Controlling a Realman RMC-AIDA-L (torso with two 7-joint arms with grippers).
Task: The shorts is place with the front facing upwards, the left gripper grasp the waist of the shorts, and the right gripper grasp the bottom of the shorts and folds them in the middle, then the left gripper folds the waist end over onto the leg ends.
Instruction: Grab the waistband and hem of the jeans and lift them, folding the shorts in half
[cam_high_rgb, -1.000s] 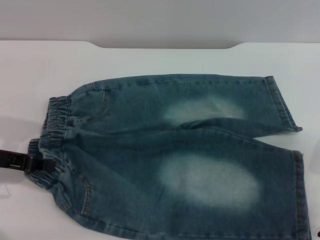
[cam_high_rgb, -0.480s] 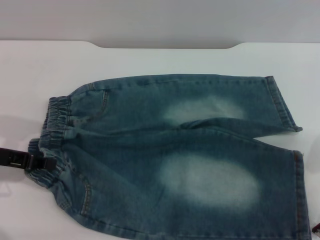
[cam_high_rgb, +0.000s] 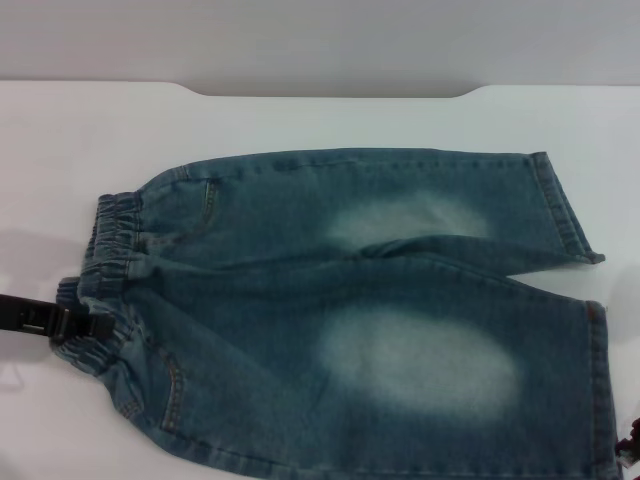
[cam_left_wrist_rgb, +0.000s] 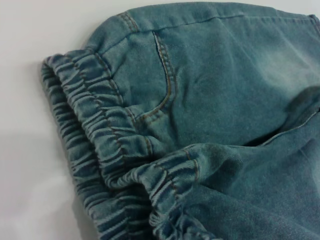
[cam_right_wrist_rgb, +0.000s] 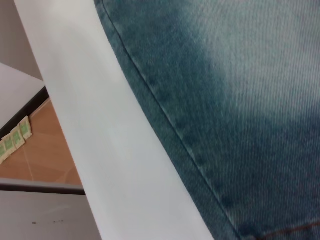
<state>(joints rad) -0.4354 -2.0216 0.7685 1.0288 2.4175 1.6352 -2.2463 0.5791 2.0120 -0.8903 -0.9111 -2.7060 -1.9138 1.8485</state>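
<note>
The blue denim shorts (cam_high_rgb: 380, 300) lie flat, front up, on the white table (cam_high_rgb: 300, 120), with pale faded patches on both thighs. The waist of the shorts (cam_high_rgb: 110, 235) points left; its ruched band (cam_left_wrist_rgb: 95, 130) fills the left wrist view, with a pocket seam (cam_left_wrist_rgb: 165, 75) just below. My left gripper (cam_high_rgb: 85, 325) comes in from the left and is shut on the near part of the waistband, which bunches around it. The bottom of the shorts, the two leg ends (cam_high_rgb: 565, 210) (cam_high_rgb: 598, 390), lies at the right. Only a dark tip of my right gripper (cam_high_rgb: 630, 450) shows, beside the near leg hem.
The right wrist view shows the denim (cam_right_wrist_rgb: 240, 90) with a stitched seam, a strip of white table (cam_right_wrist_rgb: 100, 125) beside it, and past the table's edge a brown floor (cam_right_wrist_rgb: 45, 155). Behind the shorts the table's far edge (cam_high_rgb: 330, 92) has a recessed cut-out.
The dark tip of my right gripper has crept up into view at the lower right corner. The left gripper and the shorts have barely shifted.
</note>
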